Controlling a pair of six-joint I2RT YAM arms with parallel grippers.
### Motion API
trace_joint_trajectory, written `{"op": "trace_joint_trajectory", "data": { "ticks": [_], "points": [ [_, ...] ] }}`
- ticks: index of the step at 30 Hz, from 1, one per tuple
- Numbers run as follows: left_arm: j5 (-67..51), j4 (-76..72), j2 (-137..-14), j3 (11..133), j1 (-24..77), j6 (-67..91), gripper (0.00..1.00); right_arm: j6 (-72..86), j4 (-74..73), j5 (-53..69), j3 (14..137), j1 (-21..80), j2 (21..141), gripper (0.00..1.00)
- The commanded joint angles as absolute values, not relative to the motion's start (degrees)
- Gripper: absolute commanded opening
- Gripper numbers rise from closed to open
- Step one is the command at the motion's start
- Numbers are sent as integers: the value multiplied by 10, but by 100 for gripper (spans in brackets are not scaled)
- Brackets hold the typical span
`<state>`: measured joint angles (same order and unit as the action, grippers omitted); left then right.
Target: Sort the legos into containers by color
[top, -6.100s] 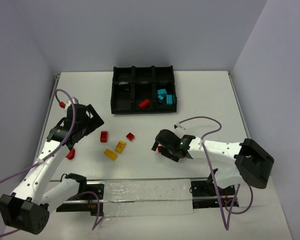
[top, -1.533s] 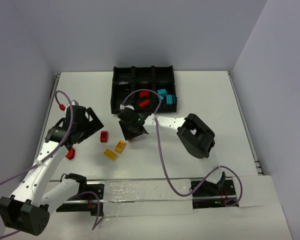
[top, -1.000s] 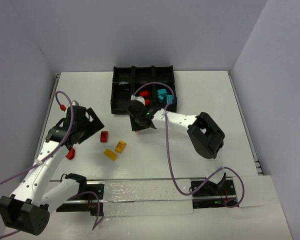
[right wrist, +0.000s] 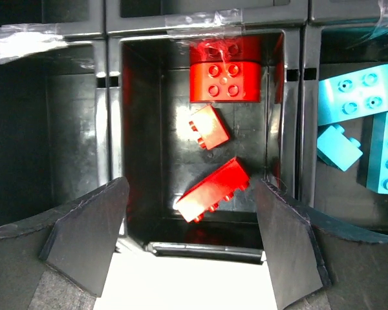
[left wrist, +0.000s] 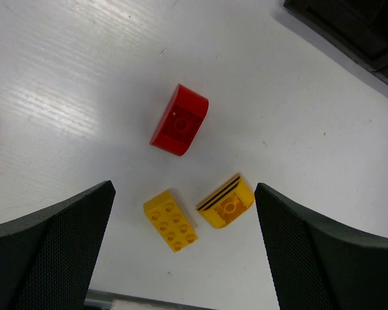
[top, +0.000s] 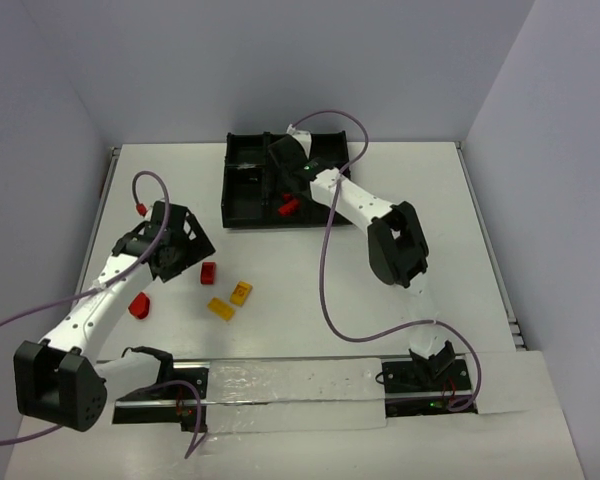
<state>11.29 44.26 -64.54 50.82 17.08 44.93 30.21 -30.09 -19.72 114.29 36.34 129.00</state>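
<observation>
The left gripper (left wrist: 183, 191) hangs over the table (top: 280, 335) with its jaws spread wide and nothing between them. In its wrist view three loose legos sit below. A red curved brick (left wrist: 179, 121) is at 12 o'clock. A yellow studded brick (left wrist: 170, 221) and a yellow curved brick (left wrist: 226, 202) with black stripes lie side by side at 6 o'clock, close but not touching. In the top view a further red brick (top: 140, 305) lies at 8 o'clock of that cluster, beside the left arm.

The right gripper (right wrist: 191, 187) is over the black divided tray (top: 228, 180) at the table's 12 o'clock. Its jaws are also spread and empty, above a middle compartment (right wrist: 149, 142) that holds three red bricks (right wrist: 223, 81). Cyan bricks (right wrist: 355, 93) fill the compartment at 3 o'clock of it.

The step in hand looks like the left arm's next pick. The red curved brick is the easier target, since it stands apart from the others. The wrist should probably turn so the fingers close across its two flat long sides, not the rounded end, where they could slip off. The descent should be straight down and centred on the brick. The yellow pair is riskier — a finger lowered into the narrow gap between them would likely knock the neighbour aside. Going for an outer face first would avoid that.
</observation>
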Motion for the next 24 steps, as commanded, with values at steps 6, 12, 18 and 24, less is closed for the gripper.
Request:
{"op": "trace_joint_trajectory", "data": {
  "ticks": [6, 12, 18, 24],
  "points": [
    [93, 347, -758, 545, 170, 418, 97, 298, -284, -194, 1005, 362, 1053, 90],
    [127, 358, -832, 573, 174, 403, 97, 312, -277, -210, 856, 372, 898, 95],
    [117, 342, -874, 564, 184, 401, 97, 345, -283, -230, 744, 386, 794, 97],
    [124, 321, -905, 547, 206, 426, 87, 357, -307, -250, 713, 396, 750, 98]
  ]
}}
